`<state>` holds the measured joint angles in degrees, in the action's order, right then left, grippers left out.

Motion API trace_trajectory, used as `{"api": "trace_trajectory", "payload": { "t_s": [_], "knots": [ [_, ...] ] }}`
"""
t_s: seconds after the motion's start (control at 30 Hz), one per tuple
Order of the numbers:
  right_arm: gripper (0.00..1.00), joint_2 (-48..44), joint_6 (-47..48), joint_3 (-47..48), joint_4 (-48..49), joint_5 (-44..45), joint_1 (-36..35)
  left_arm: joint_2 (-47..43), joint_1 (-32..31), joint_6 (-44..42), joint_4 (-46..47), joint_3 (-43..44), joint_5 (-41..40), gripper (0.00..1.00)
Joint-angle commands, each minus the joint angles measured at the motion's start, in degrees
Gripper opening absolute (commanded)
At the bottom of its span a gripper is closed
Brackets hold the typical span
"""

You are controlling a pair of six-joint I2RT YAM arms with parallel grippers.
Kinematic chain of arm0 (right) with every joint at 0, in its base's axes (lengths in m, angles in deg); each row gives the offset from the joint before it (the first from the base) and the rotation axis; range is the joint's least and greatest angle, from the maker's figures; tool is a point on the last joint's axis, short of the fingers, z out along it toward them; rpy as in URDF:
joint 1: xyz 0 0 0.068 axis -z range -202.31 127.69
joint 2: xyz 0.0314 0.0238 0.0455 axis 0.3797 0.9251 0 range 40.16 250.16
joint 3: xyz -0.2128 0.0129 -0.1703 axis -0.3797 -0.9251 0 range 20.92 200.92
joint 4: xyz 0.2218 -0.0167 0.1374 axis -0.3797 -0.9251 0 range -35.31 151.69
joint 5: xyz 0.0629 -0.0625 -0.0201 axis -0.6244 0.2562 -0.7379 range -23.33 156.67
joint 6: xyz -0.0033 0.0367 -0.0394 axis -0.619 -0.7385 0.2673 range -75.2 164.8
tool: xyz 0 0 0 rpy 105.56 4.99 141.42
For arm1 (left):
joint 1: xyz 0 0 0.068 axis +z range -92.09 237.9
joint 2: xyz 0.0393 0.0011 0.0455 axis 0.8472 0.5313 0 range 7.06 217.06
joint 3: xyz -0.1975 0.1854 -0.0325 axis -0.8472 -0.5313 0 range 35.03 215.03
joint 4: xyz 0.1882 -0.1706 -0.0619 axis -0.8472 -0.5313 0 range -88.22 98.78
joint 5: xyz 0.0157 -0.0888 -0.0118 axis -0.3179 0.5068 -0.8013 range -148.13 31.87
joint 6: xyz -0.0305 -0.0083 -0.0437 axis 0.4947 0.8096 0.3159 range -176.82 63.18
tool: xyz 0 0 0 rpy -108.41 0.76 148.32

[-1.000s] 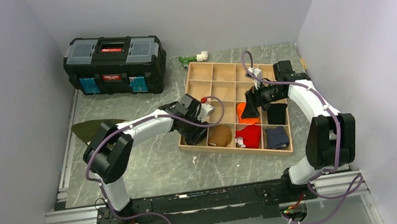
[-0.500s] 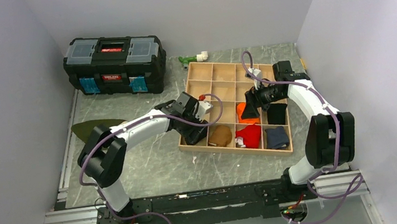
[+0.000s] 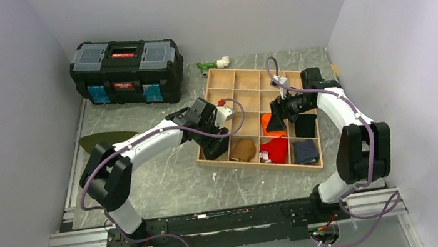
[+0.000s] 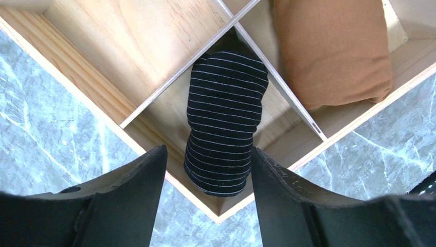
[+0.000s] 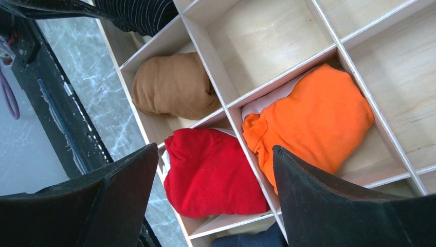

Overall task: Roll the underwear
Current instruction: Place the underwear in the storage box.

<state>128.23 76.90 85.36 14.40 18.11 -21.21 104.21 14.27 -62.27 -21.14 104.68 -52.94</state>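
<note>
The marble-patterned table (image 3: 160,181) carries a black toolbox (image 3: 127,70) at the far left; its labels are too small to read. To its right lies a wooden compartment tray (image 3: 248,81), with its far rows bare and its middle partly hidden by both arms. An olive green garment (image 3: 100,140) lies flat near the table's left edge, partly covered by the left arm.

The left gripper (image 4: 206,152) hangs over the tray's near-left corner compartment. Its jaws are spread wide with nothing held, one finger to each side of the underwear (image 4: 224,136). The underwear lies in that compartment as a striped roll. The top view shows it almost wholly hidden under the gripper.

The right gripper (image 5: 213,154) is likewise wide and empty above the orange garment (image 5: 208,170). A red garment (image 5: 313,116) fills the next compartment, with a white edge showing beneath it. A tan bundle (image 5: 172,87) sits beside the underwear's compartment.

A dark blue bundle (image 3: 305,150) and a black cloth (image 3: 305,125) occupy the right-hand column. A small green and white object (image 3: 212,65) lies beyond the tray's far corner, too small to identify.
</note>
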Motion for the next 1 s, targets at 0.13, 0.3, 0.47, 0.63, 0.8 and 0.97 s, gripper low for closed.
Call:
{"api": "trace_trajectory", "payload": {
  "t_s": [0.13,0.3,0.47,0.63,0.8,0.97],
  "knots": [
    [0.84,0.4,1.9,2.3,-0.8,-2.0,0.3,-3.5,0.4,-2.8,0.7,0.0,2.9,0.49],
    [0.84,0.5,2.2,2.3,-1.0,-1.9,0.3,-1.9,0.6,-3.7,0.4,-1.1,4.6,0.39],
    [0.84,0.7,2.2,2.4,-1.1,-2.0,0.3,0.7,0.6,-5.3,0.0,-2.4,5.5,0.35],
    [0.84,0.8,2.2,2.5,-1.3,-2.1,0.3,3.6,0.2,-6.7,-0.9,-3.3,6.2,0.32],
    [0.84,1.0,2.3,2.5,-1.5,-2.2,0.3,6.7,-0.2,-7.2,-1.1,-3.1,5.4,0.31],
    [0.85,0.9,2.3,2.4,-1.4,-2.1,0.3,7.1,-0.1,-7.2,-2.0,-2.2,5.5,0.33]
  ]
}}
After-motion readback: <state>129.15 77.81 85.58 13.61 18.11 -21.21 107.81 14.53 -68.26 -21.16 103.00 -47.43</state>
